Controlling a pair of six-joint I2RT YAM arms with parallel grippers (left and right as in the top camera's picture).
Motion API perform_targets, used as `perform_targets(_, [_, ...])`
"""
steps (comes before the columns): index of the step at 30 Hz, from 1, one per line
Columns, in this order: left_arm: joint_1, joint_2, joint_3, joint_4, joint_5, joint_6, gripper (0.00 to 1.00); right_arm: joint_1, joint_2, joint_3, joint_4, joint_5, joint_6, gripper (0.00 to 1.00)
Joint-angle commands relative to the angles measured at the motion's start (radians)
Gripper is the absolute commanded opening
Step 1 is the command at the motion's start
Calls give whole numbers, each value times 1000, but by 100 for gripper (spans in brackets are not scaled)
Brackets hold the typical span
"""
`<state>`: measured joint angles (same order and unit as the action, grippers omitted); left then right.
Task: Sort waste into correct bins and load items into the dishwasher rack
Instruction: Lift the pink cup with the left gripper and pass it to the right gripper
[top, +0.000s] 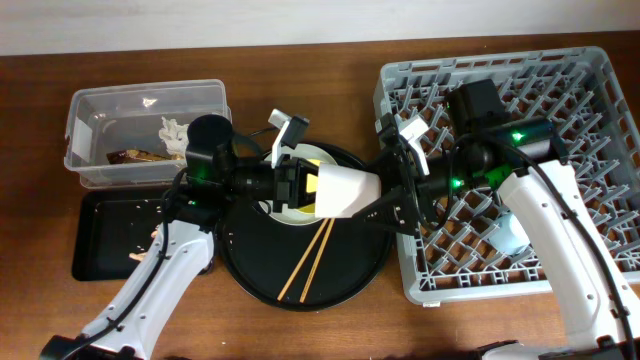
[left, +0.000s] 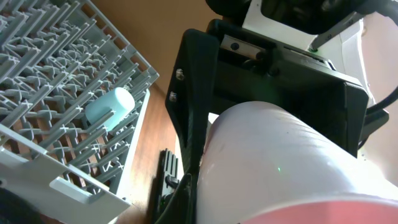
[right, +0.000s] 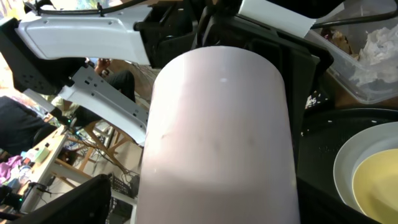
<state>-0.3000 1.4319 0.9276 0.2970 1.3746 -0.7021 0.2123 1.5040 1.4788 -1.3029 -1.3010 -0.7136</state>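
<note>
The pink cup (top: 345, 190) lies on its side in the air above the round black tray, between both grippers. My left gripper (top: 310, 188) is shut on its rim end. My right gripper (top: 385, 190) is still open, closing around its base end. The cup fills both the left wrist view (left: 280, 162) and the right wrist view (right: 217, 137). Below it, the grey-green plate (top: 322, 157) holds the yellow bowl (right: 379, 186). The wooden chopsticks (top: 310, 258) lie on the round tray. The blue cup (top: 510, 235) lies in the dishwasher rack (top: 580, 90).
The clear tub (top: 100, 110) at the back left holds a white napkin (top: 172, 133) and a brown wrapper (top: 135, 156). The shallow black tray (top: 100, 235) in front of it holds crumbs. The round black tray (top: 260, 260) sits between the bins and the rack.
</note>
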Motion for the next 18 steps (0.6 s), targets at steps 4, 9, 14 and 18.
perform_targets(4, [-6, 0, 10, 5, -19, -29, 0, 11, -3, 0, 6, -27, -12, 80])
perform_targets(9, [-6, 0, 10, 4, -17, -32, 0, 11, -3, 0, 26, -26, -12, 65])
perform_targets(14, [-6, 0, 10, 4, -17, -32, 5, 11, -3, 0, 27, -21, -12, 60])
perform_targets(18, [-3, 0, 10, -167, -105, 118, 62, -13, -5, 9, 22, 263, 106, 55])
